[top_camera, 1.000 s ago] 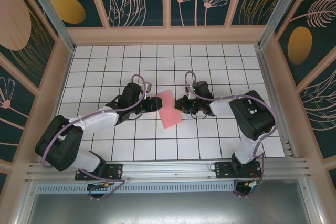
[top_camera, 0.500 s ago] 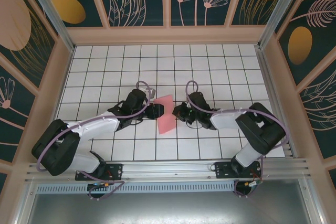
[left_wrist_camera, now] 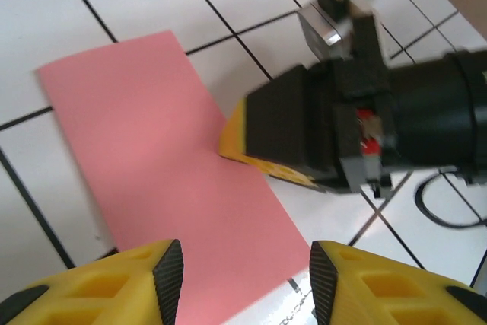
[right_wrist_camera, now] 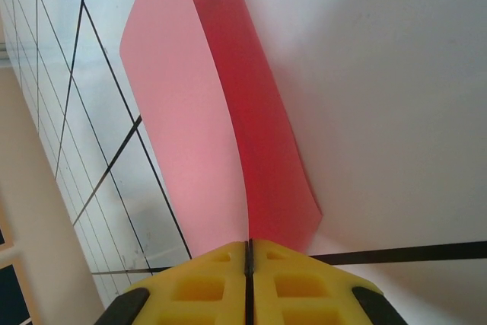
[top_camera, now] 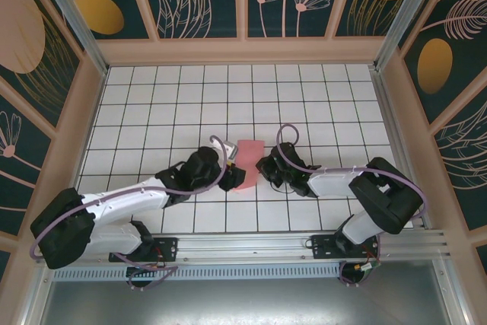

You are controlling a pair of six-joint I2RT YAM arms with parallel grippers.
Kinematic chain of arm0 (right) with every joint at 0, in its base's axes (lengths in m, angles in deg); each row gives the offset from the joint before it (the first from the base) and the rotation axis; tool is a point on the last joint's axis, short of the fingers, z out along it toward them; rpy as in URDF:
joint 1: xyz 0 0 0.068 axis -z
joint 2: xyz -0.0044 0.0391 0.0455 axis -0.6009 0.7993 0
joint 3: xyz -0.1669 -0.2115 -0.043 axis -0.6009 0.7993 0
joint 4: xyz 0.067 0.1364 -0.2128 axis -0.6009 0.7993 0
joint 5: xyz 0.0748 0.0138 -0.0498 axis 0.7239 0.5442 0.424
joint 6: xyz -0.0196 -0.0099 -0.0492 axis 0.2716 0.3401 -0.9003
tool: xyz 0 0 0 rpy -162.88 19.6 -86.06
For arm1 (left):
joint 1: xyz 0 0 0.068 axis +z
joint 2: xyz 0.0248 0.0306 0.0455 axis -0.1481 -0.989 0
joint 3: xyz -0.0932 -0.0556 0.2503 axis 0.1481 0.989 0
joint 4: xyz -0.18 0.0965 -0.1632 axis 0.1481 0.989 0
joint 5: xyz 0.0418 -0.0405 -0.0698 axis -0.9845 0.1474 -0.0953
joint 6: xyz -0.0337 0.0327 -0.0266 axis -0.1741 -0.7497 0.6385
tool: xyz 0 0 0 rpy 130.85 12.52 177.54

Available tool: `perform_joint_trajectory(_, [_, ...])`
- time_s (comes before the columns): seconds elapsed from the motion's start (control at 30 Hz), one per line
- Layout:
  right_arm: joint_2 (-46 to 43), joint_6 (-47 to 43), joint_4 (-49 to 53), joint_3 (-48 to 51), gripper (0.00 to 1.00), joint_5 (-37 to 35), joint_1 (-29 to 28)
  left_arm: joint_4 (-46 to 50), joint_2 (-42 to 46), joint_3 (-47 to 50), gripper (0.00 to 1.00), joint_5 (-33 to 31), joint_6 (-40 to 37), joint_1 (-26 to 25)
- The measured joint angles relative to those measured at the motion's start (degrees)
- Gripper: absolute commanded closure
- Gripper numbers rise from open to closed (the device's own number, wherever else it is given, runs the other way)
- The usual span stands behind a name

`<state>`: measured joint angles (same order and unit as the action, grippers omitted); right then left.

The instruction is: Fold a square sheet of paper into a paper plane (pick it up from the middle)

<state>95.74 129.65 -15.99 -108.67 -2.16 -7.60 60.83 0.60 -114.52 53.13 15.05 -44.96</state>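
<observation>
Far half of the gridded table (top_camera: 228,89) is lying open, giving clear passage from wall to wall. The middle band is crowding up: the left gripper (left_wrist_camera: 240,268) and right gripper (right_wrist_camera: 247,253) are facing each other, and the folded pink paper sheet (top_camera: 247,159) is filling the gap between them. The right gripper is pinching the sheet's right edge; the left gripper's spread fingers (left_wrist_camera: 163,268) are straddling its near end. Purple cables (top_camera: 285,133) are looping over both wrists, obstructing approach from above. Both arms are lying across the near tiles.
</observation>
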Motion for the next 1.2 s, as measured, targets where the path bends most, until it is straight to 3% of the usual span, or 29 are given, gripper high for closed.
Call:
perform_joint_trajectory(0.33, [-0.09, -1.05, 1.36, -0.48, 0.88, 0.81, 1.01, 0.98, -2.58, 0.00, 0.44, -15.63, -8.83, -13.79])
perform_joint_trajectory(0.5, [-0.13, -2.12, 1.79, -0.76, 0.88, 1.92, 1.88, -5.44, -2.78, 4.09, 0.42, -19.67, -16.65, -17.77])
perform_joint_trajectory(0.77, [-0.85, -3.19, 2.05, -0.85, 0.87, 2.71, 2.23, -18.86, -5.64, 12.59, 0.42, -20.55, -28.65, -18.01])
perform_joint_trajectory(1.0, [-0.85, -3.61, 2.12, -0.85, 0.87, 3.48, 2.25, -28.46, -12.31, 12.90, 0.44, -22.88, -38.14, -18.01])
perform_joint_trajectory(1.2, [-0.85, -3.65, 2.23, -0.85, 0.87, 3.52, 2.25, -32.44, -16.94, 12.02, 0.47, -26.05, -40.92, -18.01])
